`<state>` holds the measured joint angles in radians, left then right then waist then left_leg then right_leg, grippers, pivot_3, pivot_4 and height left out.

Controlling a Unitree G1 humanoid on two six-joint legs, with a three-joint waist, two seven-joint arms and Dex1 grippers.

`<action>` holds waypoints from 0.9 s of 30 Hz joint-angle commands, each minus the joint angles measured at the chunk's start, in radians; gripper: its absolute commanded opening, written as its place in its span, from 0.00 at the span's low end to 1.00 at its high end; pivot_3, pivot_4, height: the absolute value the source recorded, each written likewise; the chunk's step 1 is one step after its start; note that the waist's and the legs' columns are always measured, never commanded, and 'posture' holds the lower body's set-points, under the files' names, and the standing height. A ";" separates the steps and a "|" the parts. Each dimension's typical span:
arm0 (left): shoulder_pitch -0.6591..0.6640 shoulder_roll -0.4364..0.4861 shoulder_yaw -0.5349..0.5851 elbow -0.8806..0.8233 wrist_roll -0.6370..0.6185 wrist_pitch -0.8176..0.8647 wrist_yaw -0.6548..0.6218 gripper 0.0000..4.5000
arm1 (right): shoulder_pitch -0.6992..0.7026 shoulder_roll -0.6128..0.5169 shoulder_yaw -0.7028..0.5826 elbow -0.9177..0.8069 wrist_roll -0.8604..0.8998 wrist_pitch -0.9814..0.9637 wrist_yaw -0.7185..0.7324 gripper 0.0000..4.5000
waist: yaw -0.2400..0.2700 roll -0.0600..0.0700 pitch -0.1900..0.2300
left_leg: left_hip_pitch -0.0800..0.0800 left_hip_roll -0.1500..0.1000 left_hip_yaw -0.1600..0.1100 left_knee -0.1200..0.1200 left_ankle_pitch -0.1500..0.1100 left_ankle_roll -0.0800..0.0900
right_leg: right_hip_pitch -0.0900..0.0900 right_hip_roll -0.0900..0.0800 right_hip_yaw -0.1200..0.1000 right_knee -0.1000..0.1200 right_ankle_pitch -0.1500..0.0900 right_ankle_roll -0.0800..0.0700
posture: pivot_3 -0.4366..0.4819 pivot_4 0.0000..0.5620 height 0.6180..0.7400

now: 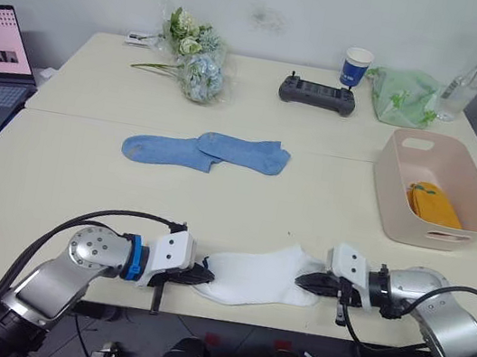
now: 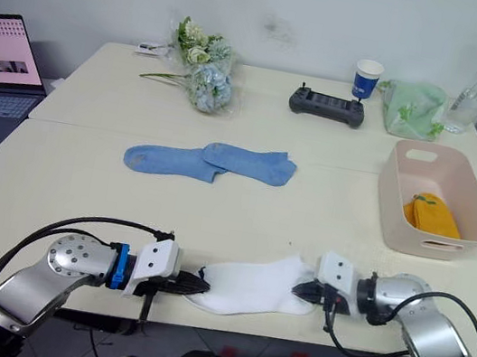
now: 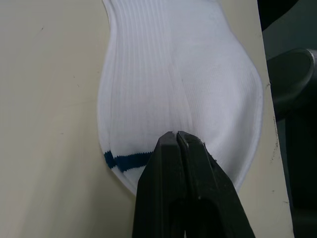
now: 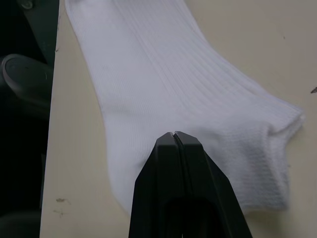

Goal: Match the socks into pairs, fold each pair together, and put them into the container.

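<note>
The pale pink tub (image 1: 434, 188) holds what looks like folded mustard-yellow socks (image 1: 434, 204). Left of it, both tools, left (image 1: 204, 274) and right (image 1: 304, 282), clench the white socks (image 1: 261, 275).

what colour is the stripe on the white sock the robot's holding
Dark blue, a double band near one end of the white sock; the left wrist view shows it best.

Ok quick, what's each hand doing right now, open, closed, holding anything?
Left hand: closed, pinching the striped end of the white socks.
Right hand: closed, pinching the opposite end of the same white socks.
</note>
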<state>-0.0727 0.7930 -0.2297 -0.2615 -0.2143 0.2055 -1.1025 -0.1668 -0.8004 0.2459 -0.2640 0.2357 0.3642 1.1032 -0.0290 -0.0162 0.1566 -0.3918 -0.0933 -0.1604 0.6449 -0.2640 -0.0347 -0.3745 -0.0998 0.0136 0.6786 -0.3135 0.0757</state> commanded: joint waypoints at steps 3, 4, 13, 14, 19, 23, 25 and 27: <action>-0.005 -0.016 0.049 -0.023 -0.042 -0.005 0.009 0.00 | -0.029 0.005 -0.156 -0.065 0.191 0.197 -0.014 0.00 | 0.000 0.000 0.000 | 0.000 0.000 0.000 0.000 0.000 0.000 | 0.000 0.000 0.000 0.000 0.000 0.000 | 0.48 0.27 1.00; -0.005 -0.020 0.053 -0.025 -0.044 -0.006 0.012 0.00 | -0.033 0.007 -0.178 -0.072 0.218 0.232 -0.024 0.00 | 0.000 0.000 0.000 | 0.000 0.000 0.000 0.000 0.000 0.000 | 0.000 0.000 0.000 0.000 0.000 0.000 | 0.48 0.27 1.00; 0.004 -0.040 0.065 -0.064 -0.061 0.007 0.034 0.00 | -0.046 -0.015 -0.206 -0.030 0.222 0.357 -0.101 0.62 | 0.000 0.000 0.000 | 0.000 0.000 0.000 0.000 -0.001 0.001 | 0.000 0.000 0.000 0.000 0.000 0.000 | 0.48 0.27 1.00; 0.005 -0.041 0.064 -0.063 -0.061 0.006 0.036 0.00 | -0.047 -0.012 -0.195 -0.032 0.223 0.375 -0.106 0.70 | 0.000 0.000 0.000 | 0.000 0.000 0.000 0.000 -0.001 0.001 | 0.000 0.000 0.000 0.000 0.000 0.000 | 0.48 0.27 1.00; 0.006 -0.043 0.062 -0.063 -0.059 -0.001 0.042 0.00 | -0.036 -0.008 -0.119 -0.059 0.209 0.414 -0.109 0.85 | 0.000 0.000 0.000 | 0.000 0.000 0.000 0.000 -0.001 0.001 | 0.000 0.000 0.000 0.000 0.000 0.000 | 0.48 0.27 1.00; 0.009 -0.041 0.062 -0.066 -0.060 -0.001 0.046 0.00 | -0.031 -0.008 -0.081 -0.076 0.207 0.412 -0.105 0.85 | 0.000 0.000 0.000 | 0.000 0.000 0.000 0.000 -0.001 0.002 | 0.000 0.000 0.000 0.000 0.000 0.000 | 0.48 0.27 1.00; 0.013 -0.040 0.063 -0.069 -0.060 0.000 0.047 0.00 | -0.034 0.002 -0.086 -0.084 0.225 0.425 -0.108 0.81 | 0.000 0.000 0.000 | 0.000 0.000 0.000 0.000 -0.001 0.002 | 0.000 0.000 0.000 0.000 0.000 0.000 | 0.48 0.27 1.00; 0.013 -0.040 0.064 -0.071 -0.059 0.001 0.048 0.00 | -0.037 0.009 -0.092 -0.086 0.240 0.438 -0.110 0.71 | 0.000 0.000 0.000 | 0.000 0.000 0.000 0.000 -0.001 0.002 | 0.000 0.000 0.000 0.000 0.000 0.000 | 0.48 0.27 1.00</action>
<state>-0.0605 0.7515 -0.1888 -0.2920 -0.2634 0.2134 -1.0577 -0.2036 -0.7966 0.1609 -0.3150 0.4548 0.7941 0.9941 -0.0291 -0.0163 0.1568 -0.3922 -0.0934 -0.1606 0.6448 -0.2651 -0.0328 -0.3749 -0.1000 0.0136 0.6784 -0.3135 0.0757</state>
